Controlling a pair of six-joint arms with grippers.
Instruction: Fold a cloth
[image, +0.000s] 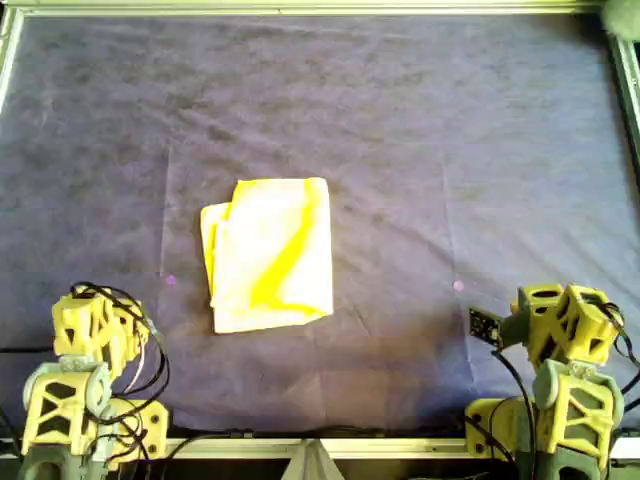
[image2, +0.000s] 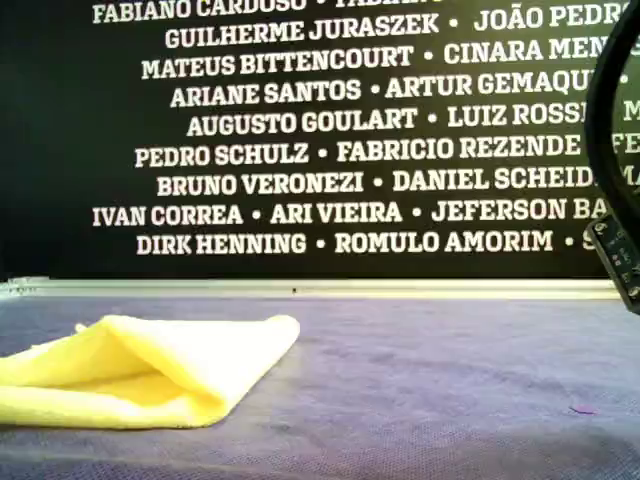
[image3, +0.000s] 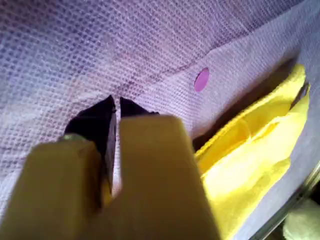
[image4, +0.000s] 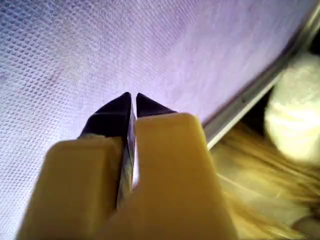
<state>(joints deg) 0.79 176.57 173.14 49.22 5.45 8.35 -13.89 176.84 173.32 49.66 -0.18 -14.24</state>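
The bright yellow cloth (image: 270, 255) lies folded into a tall rectangle on the dark purple table covering (image: 420, 150), a little left of centre in the overhead view. It shows as a low doubled-over mound at the exterior view's left (image2: 150, 370). My first gripper (image3: 117, 102) is shut and empty above the covering, with the cloth (image3: 250, 165) off to one side, apart from it. Its arm (image: 95, 340) rests at the overhead view's bottom left. My second gripper (image4: 132, 97) is shut and empty; its arm (image: 565, 335) rests at the bottom right.
A metal frame (image: 300, 8) rims the table. Small pink dots (image: 170, 281) (image: 458, 286) mark the covering in front of each arm. A pale fluffy object (image: 622, 15) sits beyond the overhead view's top right corner. A dark wall with white names (image2: 300, 120) stands behind the table.
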